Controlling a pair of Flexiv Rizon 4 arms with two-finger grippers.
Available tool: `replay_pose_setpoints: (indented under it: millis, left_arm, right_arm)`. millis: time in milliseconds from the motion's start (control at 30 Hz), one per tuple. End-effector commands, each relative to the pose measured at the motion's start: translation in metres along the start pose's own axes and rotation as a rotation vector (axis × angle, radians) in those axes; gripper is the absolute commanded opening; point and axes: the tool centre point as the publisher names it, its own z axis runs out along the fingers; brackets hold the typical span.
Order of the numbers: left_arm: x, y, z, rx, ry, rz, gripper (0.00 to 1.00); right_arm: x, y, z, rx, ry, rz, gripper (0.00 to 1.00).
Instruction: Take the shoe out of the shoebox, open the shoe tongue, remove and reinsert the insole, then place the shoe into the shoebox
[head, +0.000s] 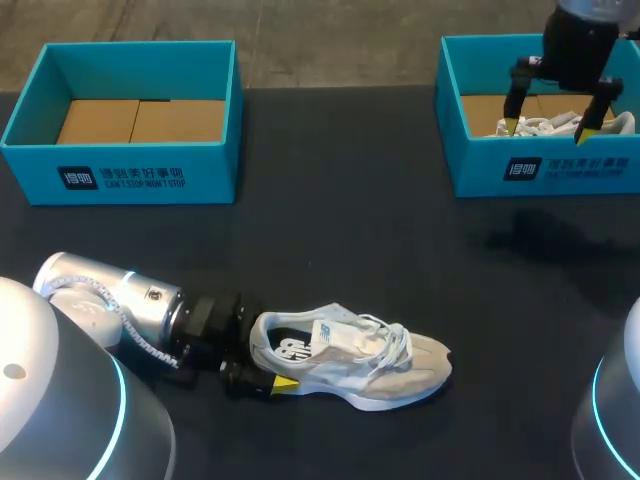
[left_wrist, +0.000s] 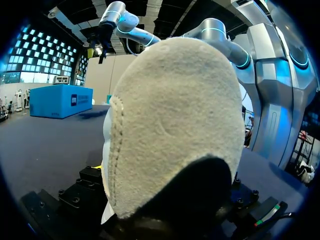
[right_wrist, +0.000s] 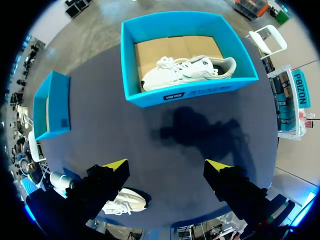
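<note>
Head view: the shoe (head: 370, 360) is lying on the table (head: 330, 230), your left gripper (head: 270, 372) at its heel, grip unverifiable, right gripper (head: 554, 125) hanging spread over the right shoebox (head: 470, 165); be steadying that heel while raising the tongue (head: 338, 338).

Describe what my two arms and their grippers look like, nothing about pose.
Left arm: rounded silver-grey shell, a glowing cyan ring, a pale coiled cable near the black wrist, black left gripper. Right arm: the same silver tubes with cyan rings at the joints. The right gripper has two black fingers ending in yellow wedge tips.
</note>
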Motion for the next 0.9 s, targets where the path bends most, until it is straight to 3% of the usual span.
replay_pose_setpoints:
  millis: [33, 233, 500, 700, 767, 900]
  left_arm:
    - [0.001, 0.003, -0.001, -0.002, -0.001, -0.001, 0.0]
    - [0.001, 0.003, -0.001, -0.002, -0.001, -0.001, 0.0]
    - [0.001, 0.003, -0.001, -0.002, -0.001, -0.001, 0.0]
    - [0.001, 0.003, -0.001, -0.002, -0.001, -0.001, 0.0]
    - [0.001, 0.003, -0.001, -0.002, -0.001, -0.001, 0.0]
    - [0.001, 0.003, -0.001, -0.002, -0.001, -0.001, 0.0]
  right_arm:
    - [0.008, -0.001, 0.002, 0.003, -0.024, 0.002, 1.0]
    - [0.053, -0.04, 0.011, -0.004, -0.034, 0.007, 1.0]
    - [0.086, -0.105, 0.027, -0.036, 0.031, 0.028, 1.0]
    - [0.117, -0.143, 0.049, 0.003, 0.057, 0.076, 1.0]
    - [0.13, -0.15, 0.06, 0.044, 0.09, 0.076, 1.0]
    - [0.13, -0.15, 0.06, 0.044, 0.09, 0.076, 1.0]
